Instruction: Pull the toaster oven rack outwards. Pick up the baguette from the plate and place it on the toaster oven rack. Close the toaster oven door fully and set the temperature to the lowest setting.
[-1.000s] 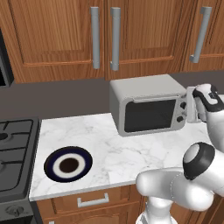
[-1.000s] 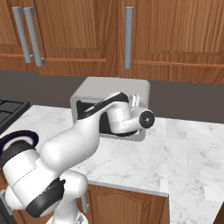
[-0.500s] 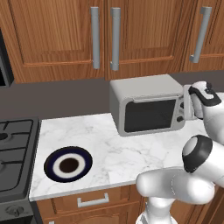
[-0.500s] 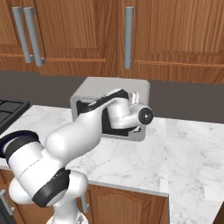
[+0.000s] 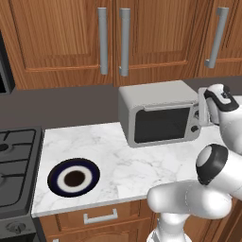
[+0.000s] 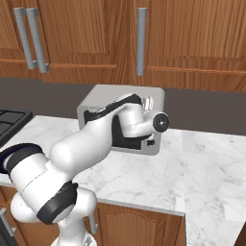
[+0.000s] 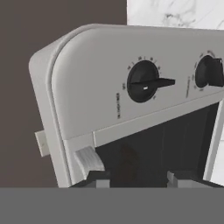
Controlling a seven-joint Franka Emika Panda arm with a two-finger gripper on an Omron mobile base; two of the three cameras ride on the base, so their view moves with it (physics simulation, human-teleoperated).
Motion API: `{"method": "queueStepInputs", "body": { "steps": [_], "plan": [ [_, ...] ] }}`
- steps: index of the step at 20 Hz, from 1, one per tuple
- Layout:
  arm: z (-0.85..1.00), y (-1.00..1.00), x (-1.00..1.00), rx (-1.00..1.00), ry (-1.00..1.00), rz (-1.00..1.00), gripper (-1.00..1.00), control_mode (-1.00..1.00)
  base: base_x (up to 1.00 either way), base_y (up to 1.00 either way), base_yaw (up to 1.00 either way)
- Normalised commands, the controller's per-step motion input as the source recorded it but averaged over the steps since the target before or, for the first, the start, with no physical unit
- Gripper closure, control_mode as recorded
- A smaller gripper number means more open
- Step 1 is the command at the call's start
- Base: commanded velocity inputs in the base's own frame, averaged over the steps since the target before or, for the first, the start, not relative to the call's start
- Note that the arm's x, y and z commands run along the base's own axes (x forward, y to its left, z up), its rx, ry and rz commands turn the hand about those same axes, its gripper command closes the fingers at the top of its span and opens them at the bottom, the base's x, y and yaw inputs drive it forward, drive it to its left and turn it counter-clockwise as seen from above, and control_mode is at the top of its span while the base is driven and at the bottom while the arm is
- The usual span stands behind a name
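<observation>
The light-grey toaster oven [image 5: 153,97] stands at the back of the counter, and its door [image 5: 163,125] is closed. The rack and the baguette are hidden. Nothing lies on the plate [image 5: 73,177], which sits on the marble to the left. My gripper [image 5: 203,109] hovers just off the oven's right front, by the knobs. In the hand view, which is rolled sideways, two dark knobs [image 7: 146,82] [image 7: 208,72] sit on the control panel above my gripper [image 7: 136,180]. Its fingertips [image 7: 97,178] stand apart with only the door's dark glass [image 7: 166,140] behind them. My forearm crosses the oven [image 6: 108,93] front.
A black stove [image 5: 14,165] borders the counter on the left. Wooden cabinets with silver bar handles [image 5: 124,40] hang above the oven. Open marble [image 6: 192,168] stretches right of the oven and in front of it.
My hand has risen a little. The oven, its door and the plate have not moved.
</observation>
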Motion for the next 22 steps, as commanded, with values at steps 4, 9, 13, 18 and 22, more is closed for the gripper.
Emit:
{"method": "queueStepInputs", "body": {
  "steps": [4, 9, 13, 18, 22],
  "plan": [
    [0.00, -0.23, -0.39, 0.00, 0.00, -0.02, -1.00, -1.00, 0.00, 0.00, 0.00],
    [0.00, -0.47, -0.02, 0.04, 0.00, -0.14, -1.00, -1.00, 0.00, 0.00, 0.00],
    [0.00, -0.24, 0.00, 0.02, -0.02, -0.08, -1.00, -1.00, 0.00, 0.00, 0.00],
    [-0.05, -0.07, -0.19, -0.15, -0.15, 0.02, -1.00, -1.00, 0.00, 0.00, 0.00],
    [-0.09, -0.06, -0.52, -0.31, -0.21, 0.11, -1.00, -1.00, 0.00, 0.00, 0.00]
  ]
}}
